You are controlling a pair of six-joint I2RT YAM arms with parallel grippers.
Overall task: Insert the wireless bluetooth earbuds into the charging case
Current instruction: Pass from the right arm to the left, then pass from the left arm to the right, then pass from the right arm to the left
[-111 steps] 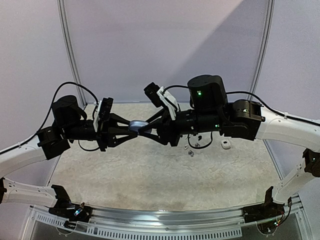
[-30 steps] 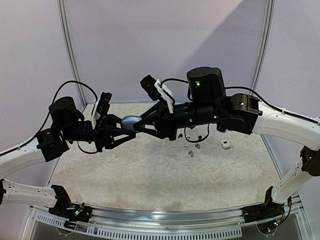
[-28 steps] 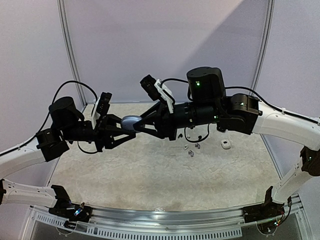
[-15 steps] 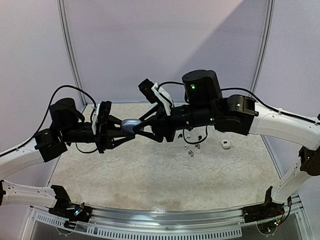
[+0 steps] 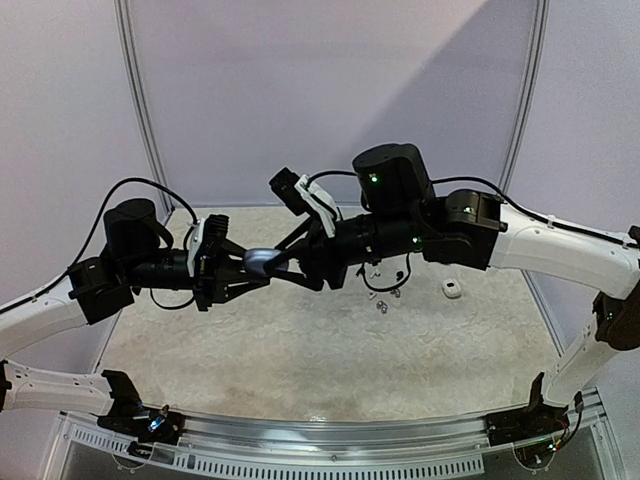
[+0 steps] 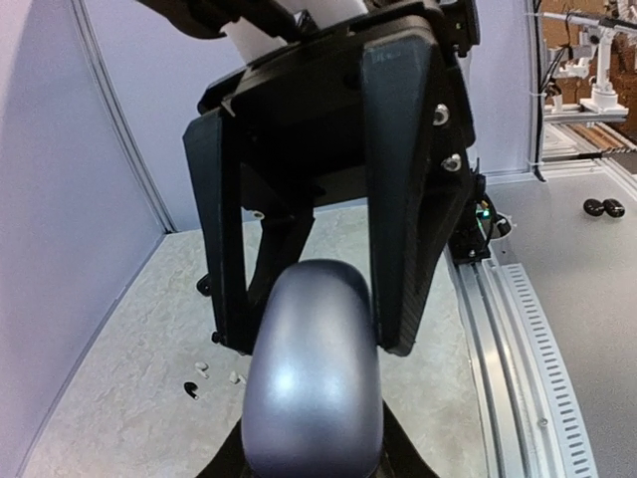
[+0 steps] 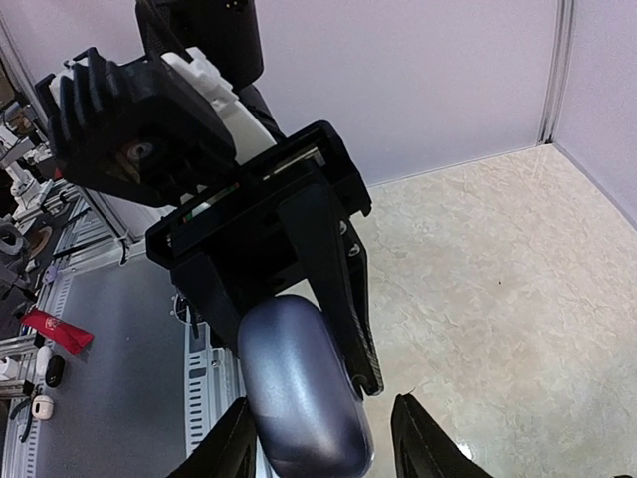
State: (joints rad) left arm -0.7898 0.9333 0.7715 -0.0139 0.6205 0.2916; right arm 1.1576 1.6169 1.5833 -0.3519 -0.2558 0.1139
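A silvery-blue pebble-like charging case hangs in mid-air between both arms, its lid closed. My left gripper is shut on the case at its near end. My right gripper is open; its fingers straddle the case's other end, with a gap showing beside one finger. Several tiny earbuds lie on the table under the right arm. In the left wrist view a black earbud and white ones lie on the table far below.
A small white case lies on the table at the right, beyond the earbuds. The table's metal front rail runs along the near edge. Purple walls close the back and sides.
Both arms have lowered slightly and the right arm has pushed further left. The case stays in the left gripper, now a little lower, with the right fingers further over it.
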